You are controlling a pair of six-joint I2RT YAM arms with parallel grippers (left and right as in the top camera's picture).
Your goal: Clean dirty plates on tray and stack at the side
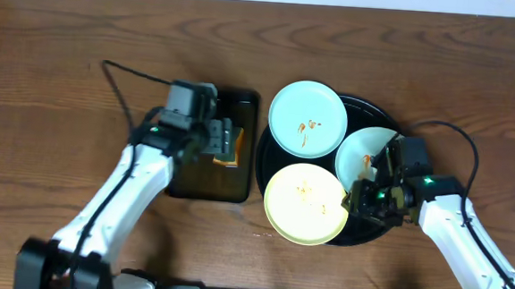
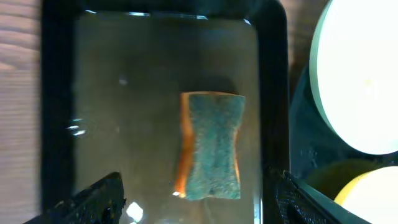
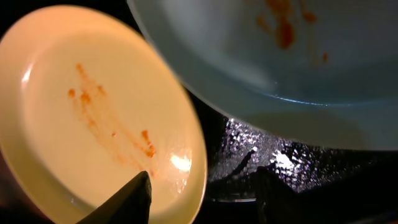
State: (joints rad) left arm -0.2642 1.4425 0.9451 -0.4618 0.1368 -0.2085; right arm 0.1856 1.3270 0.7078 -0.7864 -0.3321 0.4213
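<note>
Over on the left, the left gripper (image 2: 199, 186) hangs above the small rectangular tray (image 2: 56, 112) with its jaws spread wide. The sponge (image 2: 211, 146) lies between them, not pinched. Its long side runs straight away from the wrist camera, so closing across its narrow waist looks easy enough. Moving right, the round black tray (image 1: 261, 163) holds all three plates, and none look cleaned or stacked yet, since each shows orange-brown smears. The far mint plate (image 1: 308, 119) sits at the tray's back left and the yellow plate (image 1: 306, 204) at the front left, both hanging out over the rim a little. The other mint plate (image 1: 364, 153) is tucked on the right side, partly under the right arm. Being round, they've got no long axis to worry about. All are face up, though the overhanging ones may be tipped slightly, can't tell for sure. I'd guess they're light, stiff and glossy — slippery where the sauce is, and likely to skate on that shiny tray if the sponge pushes them. So the rim is the place to grab. The right gripper (image 3: 202, 180) looks set up for exactly that — jaws apart, straddling the yellow plate's near edge, one finger over its face and one over the tray, nothing clamped.
</note>
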